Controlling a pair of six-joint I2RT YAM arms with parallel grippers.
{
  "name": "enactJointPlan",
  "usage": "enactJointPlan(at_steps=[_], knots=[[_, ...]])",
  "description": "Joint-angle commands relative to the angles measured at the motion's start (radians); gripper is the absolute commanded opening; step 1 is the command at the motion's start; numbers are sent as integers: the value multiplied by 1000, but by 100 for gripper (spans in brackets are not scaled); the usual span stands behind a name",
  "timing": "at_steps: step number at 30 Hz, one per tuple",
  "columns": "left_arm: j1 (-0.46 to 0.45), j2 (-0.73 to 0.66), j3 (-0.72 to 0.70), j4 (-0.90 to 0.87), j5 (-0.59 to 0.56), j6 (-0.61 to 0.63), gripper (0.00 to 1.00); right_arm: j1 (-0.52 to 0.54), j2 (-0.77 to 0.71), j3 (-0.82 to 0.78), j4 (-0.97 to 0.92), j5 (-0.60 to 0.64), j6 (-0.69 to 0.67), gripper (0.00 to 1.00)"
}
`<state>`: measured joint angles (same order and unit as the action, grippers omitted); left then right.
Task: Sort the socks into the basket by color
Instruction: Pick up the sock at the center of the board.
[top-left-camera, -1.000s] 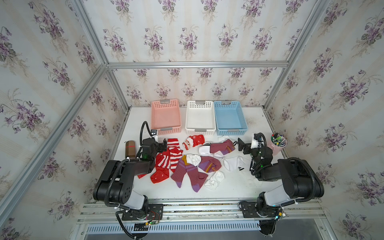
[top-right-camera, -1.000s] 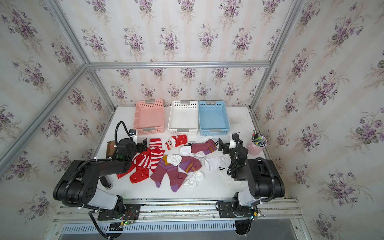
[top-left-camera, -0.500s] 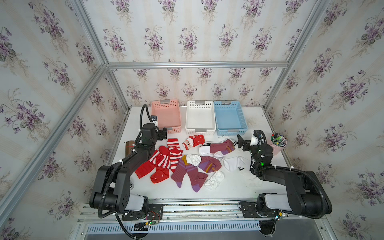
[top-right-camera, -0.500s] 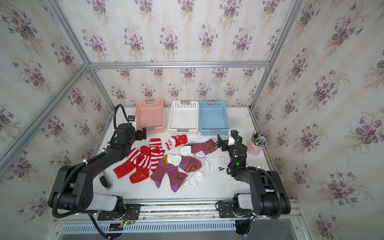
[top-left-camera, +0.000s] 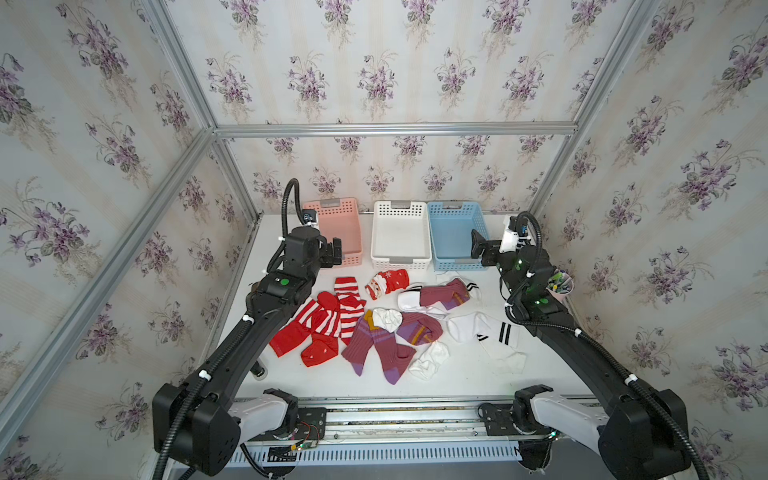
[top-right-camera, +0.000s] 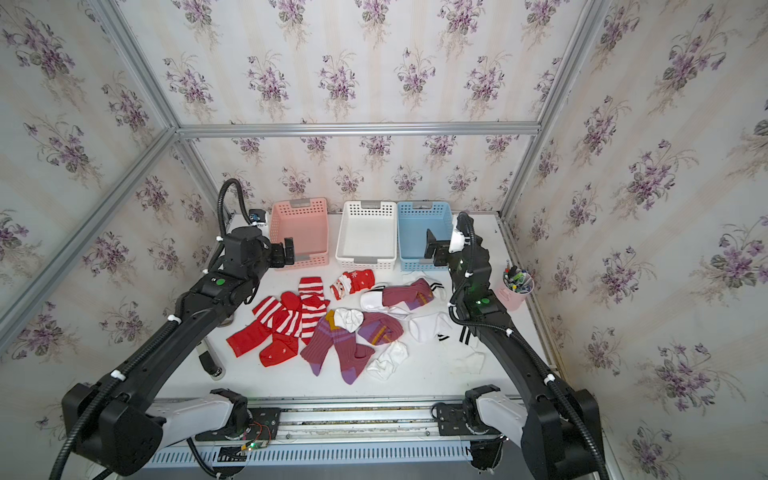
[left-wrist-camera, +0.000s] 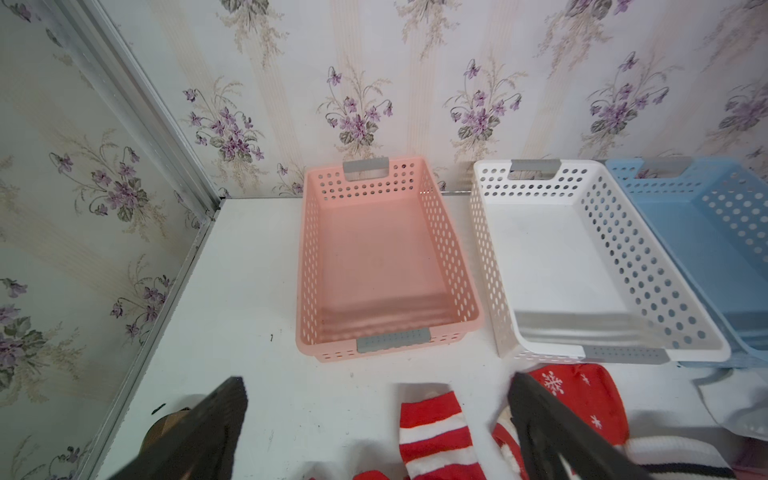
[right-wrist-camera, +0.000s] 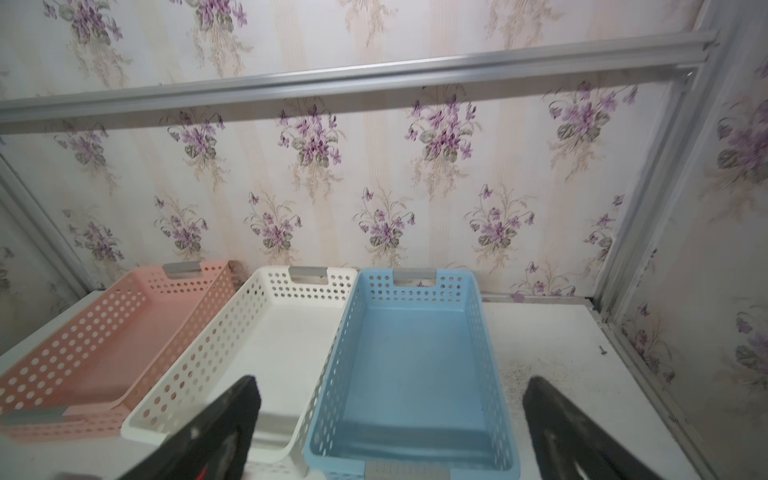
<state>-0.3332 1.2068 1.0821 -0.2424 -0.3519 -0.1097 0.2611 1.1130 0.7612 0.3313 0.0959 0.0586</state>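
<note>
Several socks lie in a loose pile mid-table: red striped socks (top-left-camera: 348, 303), a Santa-face sock (top-left-camera: 386, 282), maroon-purple socks (top-left-camera: 376, 345) and white socks with black bands (top-left-camera: 490, 332). At the back stand a pink basket (top-left-camera: 349, 216), a white basket (top-left-camera: 401, 237) and a blue basket (top-left-camera: 453, 237), all holding nothing. My left gripper (top-left-camera: 334, 252) (left-wrist-camera: 378, 384) hovers open at the pink basket's near end, above a striped sock (left-wrist-camera: 432, 428). Open too, my right gripper (top-left-camera: 481, 251) (right-wrist-camera: 392, 384) hangs over the blue basket's (right-wrist-camera: 415, 374) near end.
A pink cup of pens (top-left-camera: 559, 286) stands at the table's right edge beside my right arm. A brown plaid case (left-wrist-camera: 166, 424) lies at the left edge, and a dark cylinder (top-right-camera: 212, 361) lies under my left arm. Wallpapered walls with metal posts enclose the table.
Both arms have stretched from over the sock pile toward the back, the left to the pink basket, the right to the blue one. Both grippers stayed open and hold nothing.
</note>
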Motion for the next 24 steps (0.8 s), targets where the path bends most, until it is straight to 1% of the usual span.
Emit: enactJointPlan(at_steps=[1,6,11,15,19,22,24], knots=[[-21,-6,33,-91,-45,-42,100,9,7,29,-141,-50,84,100],[-22,4,74,-147,-5,-62,100,24,58,125,-254,-106,106,95],[-23,14,77,-158,68,-61,100,87,127,190,-349,-96,96,91],[-25,40,92,-205,117,-69,100,163,155,188,-386,-88,109,89],[-28,47,84,-229,174,-91,100,245,169,163,-384,-97,153,88],[-43,38,59,-239,189,-114,99,344,187,140,-377,-89,184,86],[-53,21,32,-238,187,-126,100,392,204,130,-377,-79,203,85]])
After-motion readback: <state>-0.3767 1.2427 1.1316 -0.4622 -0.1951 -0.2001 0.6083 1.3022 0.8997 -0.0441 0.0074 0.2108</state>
